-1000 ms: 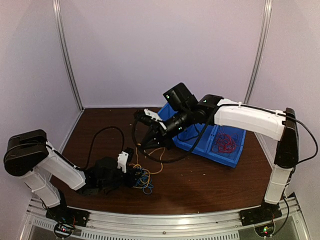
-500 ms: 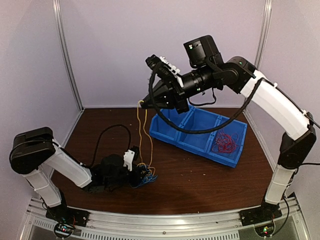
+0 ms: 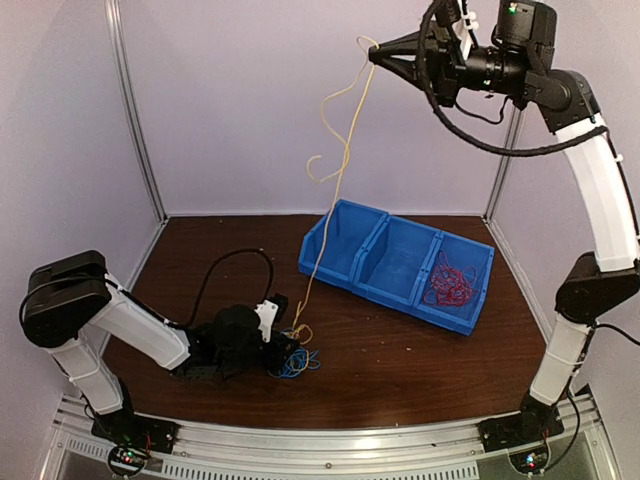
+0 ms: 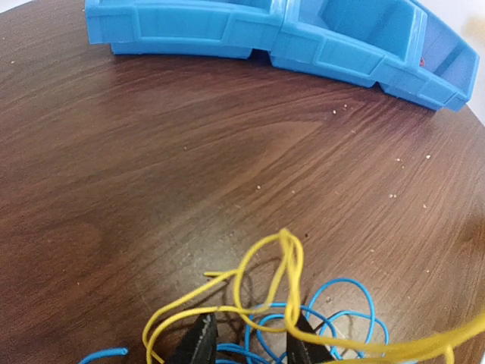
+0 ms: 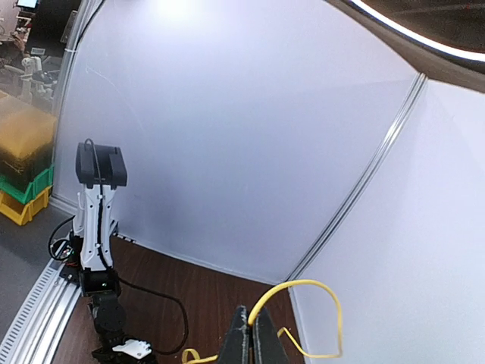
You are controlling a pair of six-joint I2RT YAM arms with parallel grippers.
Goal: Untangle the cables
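Low on the table [image 4: 151, 152], the left gripper [image 4: 250, 343] stands unclenched, its two fingertips apart. The blue cables [image 4: 342, 280] lie in loose loops between and just beyond the tips, with a bend of the yellow cable [image 4: 288, 250] rising between them. Only the tips show in the wrist view, cut off by the bottom edge, so it is unclear whether either touches a strand. From the tangle the yellow cable climbs steeply, passing the near corner of the bin [image 4: 189, 23], to the right gripper [image 3: 372, 50] high above, which is clenched on it. Its lower end is lost in the pile. The red cables [image 3: 450, 285] lie in the bin's right compartment.
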